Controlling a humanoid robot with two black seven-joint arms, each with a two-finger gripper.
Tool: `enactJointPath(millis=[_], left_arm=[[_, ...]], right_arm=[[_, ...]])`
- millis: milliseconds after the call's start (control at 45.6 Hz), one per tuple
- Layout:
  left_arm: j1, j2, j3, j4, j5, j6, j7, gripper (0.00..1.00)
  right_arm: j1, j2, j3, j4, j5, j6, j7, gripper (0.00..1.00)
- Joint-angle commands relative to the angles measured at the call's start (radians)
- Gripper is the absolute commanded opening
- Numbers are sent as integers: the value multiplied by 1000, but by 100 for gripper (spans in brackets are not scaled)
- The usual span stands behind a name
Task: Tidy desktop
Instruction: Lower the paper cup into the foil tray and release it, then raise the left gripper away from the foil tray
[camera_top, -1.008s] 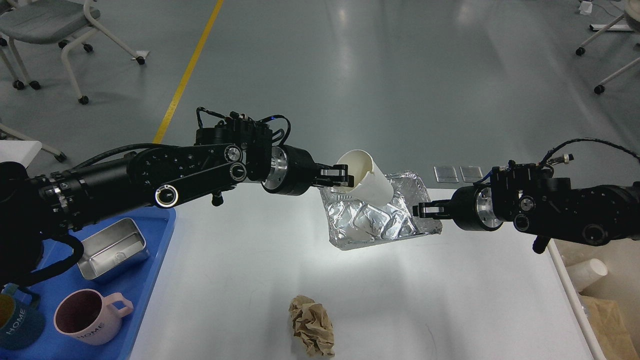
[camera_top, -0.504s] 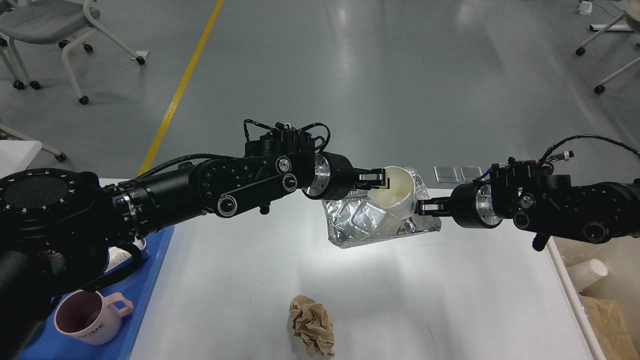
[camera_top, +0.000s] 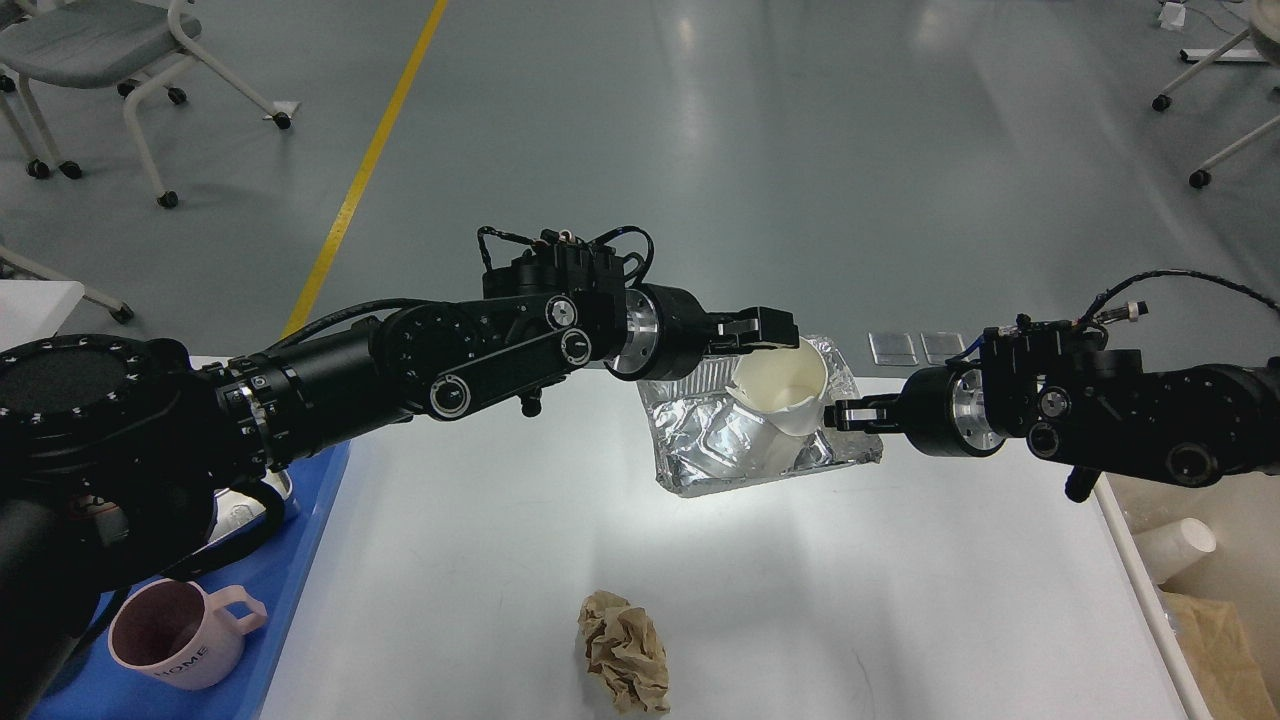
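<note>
A white paper cup (camera_top: 778, 385) hangs over the back of the white desktop (camera_top: 500, 520), its mouth facing me, in a crumpled silver foil bag (camera_top: 715, 450). My right gripper (camera_top: 848, 413) comes in from the right and is shut on the bag's right side. My left gripper (camera_top: 768, 334) sits just above the cup's upper left rim, jaws parted and off the cup. A crumpled brown paper ball (camera_top: 623, 650) lies on the desktop near the front.
A blue tray (camera_top: 295, 560) at the desktop's left edge holds a pink mug (camera_top: 180, 645); my left arm hides most of it. A cream bin (camera_top: 1225, 640) right of the table holds a white cup (camera_top: 1175, 548). Chairs stand on the floor behind.
My left gripper carried the cup right to my right gripper, then let go and rose slightly up and right. The cup now rests in the foil bag that the right gripper holds.
</note>
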Motion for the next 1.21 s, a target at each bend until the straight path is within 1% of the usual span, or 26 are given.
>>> enactJointPath(millis=[0, 197, 285, 373, 570, 789, 921, 986, 1118, 1184], left_arm=[[3, -6, -1, 28, -9, 41, 0, 69], [4, -38, -1, 73, -30, 78, 0, 69], [9, -48, -1, 109, -38, 111, 3, 69], [9, -64, -1, 133, -72, 136, 14, 69], [3, -69, -1, 145, -108, 147, 15, 69], [-9, -48, -10, 145, -133, 139, 15, 69], [-16, 15, -1, 140, -150, 131, 15, 70], [-14, 57, 4, 131, -150, 127, 14, 72], [-12, 153, 8, 129, -150, 111, 12, 84], [-5, 205, 8, 125, -148, 111, 11, 88]], right_arm=[[0, 0, 0, 1, 1, 0, 0, 0], [0, 0, 2, 1, 1, -1, 0, 0], [0, 2, 3, 1, 1, -1, 0, 0], [0, 2, 2, 1, 1, -1, 0, 0], [0, 0, 2, 1, 1, -1, 0, 0], [0, -3, -1, 1, 1, -1, 0, 0], [0, -4, -5, 1, 1, -1, 0, 0], [-2, -4, -6, 0, -1, -1, 0, 0], [-2, -6, -9, -2, 1, -1, 1, 0], [-2, -12, -9, -2, 1, -1, 1, 0]])
